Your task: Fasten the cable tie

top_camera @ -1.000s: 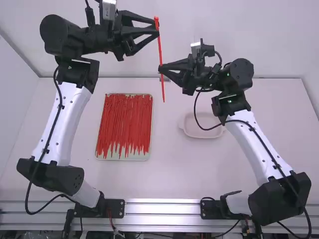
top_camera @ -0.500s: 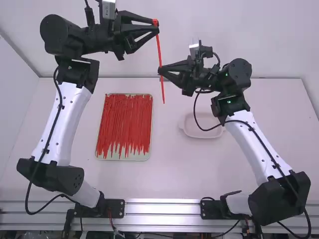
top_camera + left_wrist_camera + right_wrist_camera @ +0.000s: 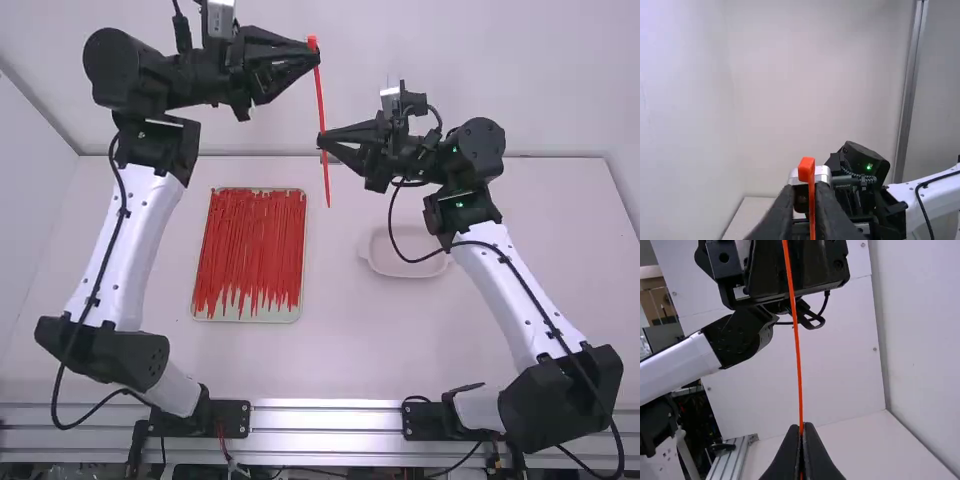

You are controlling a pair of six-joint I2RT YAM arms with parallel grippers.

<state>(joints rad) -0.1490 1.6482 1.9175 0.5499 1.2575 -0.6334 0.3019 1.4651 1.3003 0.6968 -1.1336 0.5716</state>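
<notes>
Cable tie (image 3: 322,105) upright, left end effector (image 3: 314,52) tight on its head, right end effector (image 3: 323,141) tight on its strap.

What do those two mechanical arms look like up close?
Smooth white links join bulky black joints. The left pincer and right pincer are black, pointed and two-fingered. Thin black cables run alongside; a green light glows on the right arm.
</notes>
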